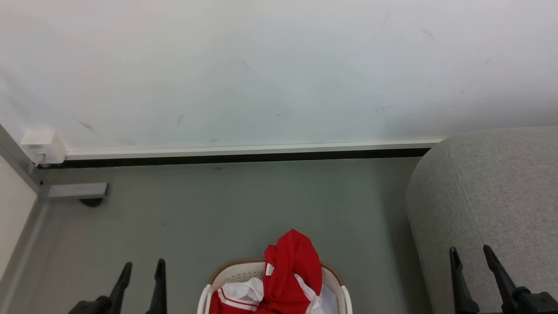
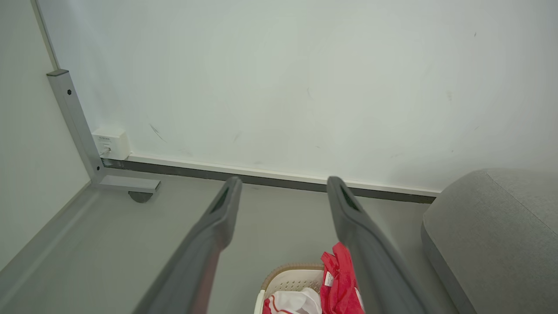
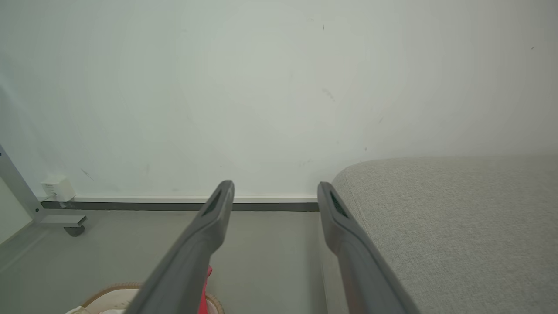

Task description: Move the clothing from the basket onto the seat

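Note:
Red clothing (image 1: 291,270) with white trim is heaped in the cream basket (image 1: 235,272) at the bottom centre of the head view, one fold standing above the brown rim. The left wrist view shows the clothing (image 2: 340,281) and the basket (image 2: 291,279) low between the fingers. The grey seat (image 1: 492,200) fills the right side, also the seat (image 3: 457,226) in the right wrist view. My left gripper (image 1: 143,267) hangs open over the floor left of the basket. My right gripper (image 1: 471,254) stands open in front of the seat. Both hold nothing.
A white wall with a dark skirting strip (image 1: 235,157) runs behind the grey floor (image 1: 244,205). A white socket box (image 1: 42,146) and a grey metal frame foot (image 1: 78,192) stand in the far left corner.

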You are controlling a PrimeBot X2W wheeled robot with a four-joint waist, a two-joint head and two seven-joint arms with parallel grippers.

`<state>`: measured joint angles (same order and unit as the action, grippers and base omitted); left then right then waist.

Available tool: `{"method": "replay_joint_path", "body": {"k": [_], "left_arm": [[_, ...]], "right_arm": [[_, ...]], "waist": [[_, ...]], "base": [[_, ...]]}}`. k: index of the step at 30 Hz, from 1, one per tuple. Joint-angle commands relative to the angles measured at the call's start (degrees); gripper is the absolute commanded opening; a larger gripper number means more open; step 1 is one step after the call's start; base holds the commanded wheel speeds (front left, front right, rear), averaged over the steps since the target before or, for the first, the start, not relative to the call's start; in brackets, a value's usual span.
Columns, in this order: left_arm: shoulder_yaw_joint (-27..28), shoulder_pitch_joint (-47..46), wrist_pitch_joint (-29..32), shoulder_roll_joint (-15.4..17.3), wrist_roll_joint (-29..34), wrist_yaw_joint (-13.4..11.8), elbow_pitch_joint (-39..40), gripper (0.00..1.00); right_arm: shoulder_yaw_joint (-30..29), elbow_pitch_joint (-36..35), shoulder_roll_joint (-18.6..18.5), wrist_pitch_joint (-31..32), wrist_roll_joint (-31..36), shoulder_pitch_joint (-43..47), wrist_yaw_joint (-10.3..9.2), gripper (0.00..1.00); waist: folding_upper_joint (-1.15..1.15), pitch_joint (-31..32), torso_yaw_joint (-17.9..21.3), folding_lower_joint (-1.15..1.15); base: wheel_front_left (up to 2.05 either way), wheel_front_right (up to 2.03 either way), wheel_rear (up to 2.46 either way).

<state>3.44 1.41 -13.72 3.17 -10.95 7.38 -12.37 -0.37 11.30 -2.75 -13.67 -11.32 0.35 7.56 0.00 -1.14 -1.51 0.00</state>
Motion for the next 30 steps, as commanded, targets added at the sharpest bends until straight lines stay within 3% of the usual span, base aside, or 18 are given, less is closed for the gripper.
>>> {"method": "replay_joint_path", "body": {"k": [1,12,21,26,30], "left_arm": [[0.17,0.41,-0.49,0.64,1.32,0.08,0.23,1.00],[-0.64,0.33,-1.56,1.20,5.01,0.02,0.03,1.00],[-1.79,-0.47,-1.47,1.73,3.90,0.03,-0.53,1.00],[-4.97,-2.64,-1.46,3.56,3.13,0.03,-1.08,1.00],[-11.76,-5.54,-1.46,6.78,2.34,0.03,-3.66,1.00]], "right_arm": [[-0.08,0.18,-0.20,-0.57,1.10,0.62,-0.13,1.00],[0.25,0.30,-0.24,-1.69,4.40,0.62,-0.14,1.00],[0.66,0.32,-0.24,-1.57,2.78,-0.37,-0.14,1.00],[1.08,-0.44,-0.23,-1.57,2.30,-1.54,-0.14,1.00],[1.40,-1.04,-0.23,-1.49,2.06,-2.48,-0.14,1.00]], "waist": [[0.00,-0.12,-0.01,0.00],[0.00,-0.91,0.12,0.00],[0.00,-1.88,0.70,0.00],[0.00,-3.82,1.33,0.00],[0.00,-5.94,2.04,0.00]], "base": [[0.00,0.00,0.00],[0.00,0.00,0.00],[0.00,0.00,0.00],[0.00,0.00,0.00],[0.00,0.00,0.00]]}}
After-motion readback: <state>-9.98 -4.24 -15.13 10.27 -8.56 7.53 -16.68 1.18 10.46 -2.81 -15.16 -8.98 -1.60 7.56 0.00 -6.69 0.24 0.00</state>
